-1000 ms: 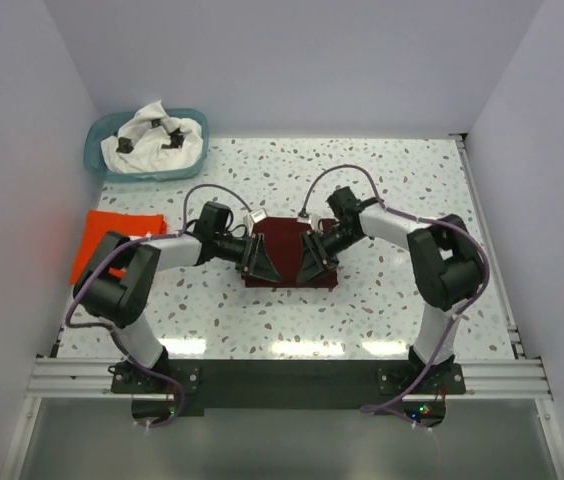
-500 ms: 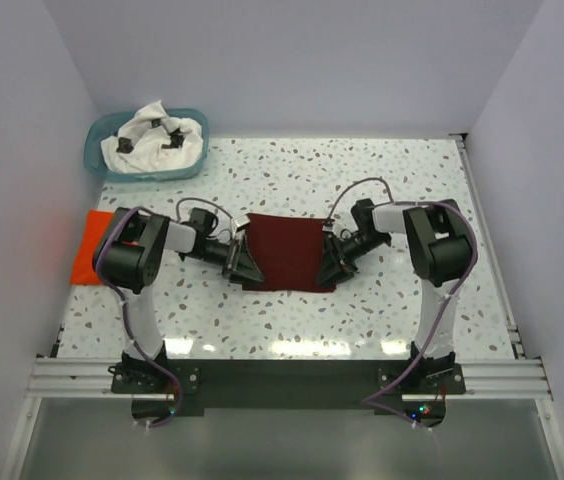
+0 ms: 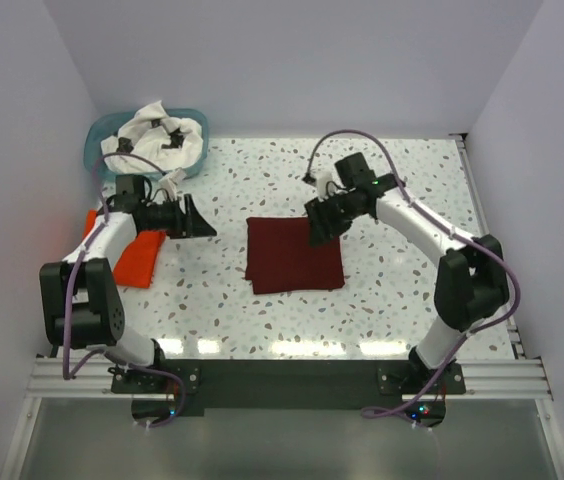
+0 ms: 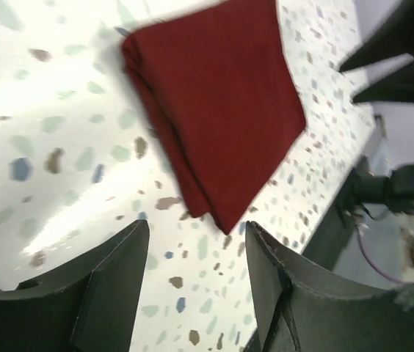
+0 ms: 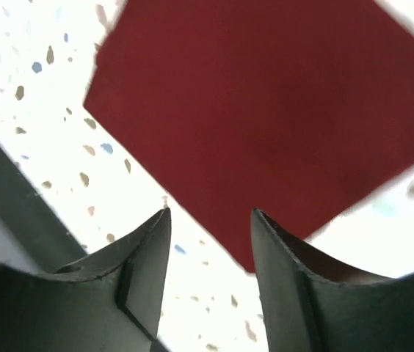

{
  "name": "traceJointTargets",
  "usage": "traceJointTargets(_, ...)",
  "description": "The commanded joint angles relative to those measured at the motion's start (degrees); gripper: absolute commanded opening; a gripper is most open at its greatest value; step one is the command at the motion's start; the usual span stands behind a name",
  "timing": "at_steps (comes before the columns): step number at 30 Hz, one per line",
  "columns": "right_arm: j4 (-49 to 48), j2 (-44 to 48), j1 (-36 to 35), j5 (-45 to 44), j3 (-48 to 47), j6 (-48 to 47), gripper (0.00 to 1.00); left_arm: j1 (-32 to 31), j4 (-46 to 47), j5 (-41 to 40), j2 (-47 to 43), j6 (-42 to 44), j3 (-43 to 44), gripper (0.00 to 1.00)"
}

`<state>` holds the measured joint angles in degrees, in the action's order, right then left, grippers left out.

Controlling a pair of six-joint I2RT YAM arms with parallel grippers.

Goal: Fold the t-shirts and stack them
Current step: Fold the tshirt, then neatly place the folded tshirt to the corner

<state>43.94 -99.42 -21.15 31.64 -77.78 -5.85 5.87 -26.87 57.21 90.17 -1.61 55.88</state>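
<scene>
At the middle of the speckled table (image 3: pixel 402 190) lies the dark maroon t-shirt (image 3: pixel 294 256), folded into a flat square. From it, the left gripper (image 3: pixel 202 215) sits at about 10 o'clock, well apart from the cloth, its fingers (image 4: pixel 111 286) spread with nothing between them. In the left wrist view the maroon shirt lies at 12 o'clock from those fingers, one corner aimed at the gap. The right gripper (image 3: pixel 320 226) hangs over the shirt's 1 o'clock corner, jaws parted and empty. Its wrist view shows a corner of the shirt dipping between the two fingers (image 5: pixel 144 257). They do not touch the cloth. The orange-red t-shirt (image 3: pixel 127 255) lies at 9 o'clock beside the left arm, and the white t-shirt (image 3: pixel 157 135) is heaped in the teal basket (image 3: pixel 95 158) at 10 o'clock.
</scene>
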Motion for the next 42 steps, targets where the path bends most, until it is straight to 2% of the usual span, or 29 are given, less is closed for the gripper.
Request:
traceJointTargets(1,-7.5,2.8,-11.4,-16.3,-1.8,-2.6,0.52,0.8,0.9,-13.2,-3.0,-5.3,1.3,0.61)
traceJointTargets(3,-8.9,0.7,-18.0,-22.5,-2.8,-4.3,0.54,1.0,1.0,-16.6,-4.0,-9.5,0.5,0.63)
traceJointTargets(8,-9.4,-4.5,-30.2,-28.4,-6.2,-8.9,0.57,1.0,0.5,-23.6,-6.5,-12.3,-1.9,0.7)
traceJointTargets(9,-10.4,-5.8,-31.4,-29.3,-6.1,-9.3,0.58,1.0,0.8,-24.2,-7.3,-12.3,-2.3,0.76)
traceJointTargets(12,-11.2,-8.6,-35.5,-30.2,-6.1,-10.8,0.58,1.1,0.4,-25.0,-8.3,-12.2,-3.6,0.77)
traceJointTargets(17,-12.2,-11.4,-37.6,-29.8,-5.2,-10.8,0.58,1.0,0.3,-24.7,-8.8,-12.1,-5.9,0.78)
traceJointTargets(24,-18.4,-13.5,-37.7,-28.7,-0.4,-10.9,0.57,1.0,2.5,-23.8,-7.5,-12.7,-8.0,0.78)
traceJointTargets(27,-19.9,-14.2,-37.7,-29.1,1.0,-10.6,0.53,1.1,3.1,-23.6,-6.2,-12.8,-8.2,0.78)
traceJointTargets(29,-20.6,-14.7,-37.7,-29.0,1.7,-10.7,0.45,1.0,3.4,-23.2,-5.3,-12.9,-8.3,0.78)
traceJointTargets(32,-20.7,-15.7,-37.1,-29.1,2.7,-11.1,0.21,1.0,4.4,-22.4,-4.2,-13.5,-8.4,0.78)
traceJointTargets(33,-21.0,-15.5,-36.7,-28.8,3.0,-11.1,0.02,1.0,4.5,-22.1,-4.0,-13.6,-8.7,0.78)
traceJointTargets(37,-21.6,-12.2,-33.3,-24.9,2.9,-11.7,0.0,0.9,6.9,-18.8,-3.4,-15.1,-9.8,0.79)
traceJointTargets(42,-23.3,-7.5,-30.1,-18.2,1.7,-13.1,0.0,0.0,16.0,-11.9,-1.1,-21.5,-13.7,0.9)
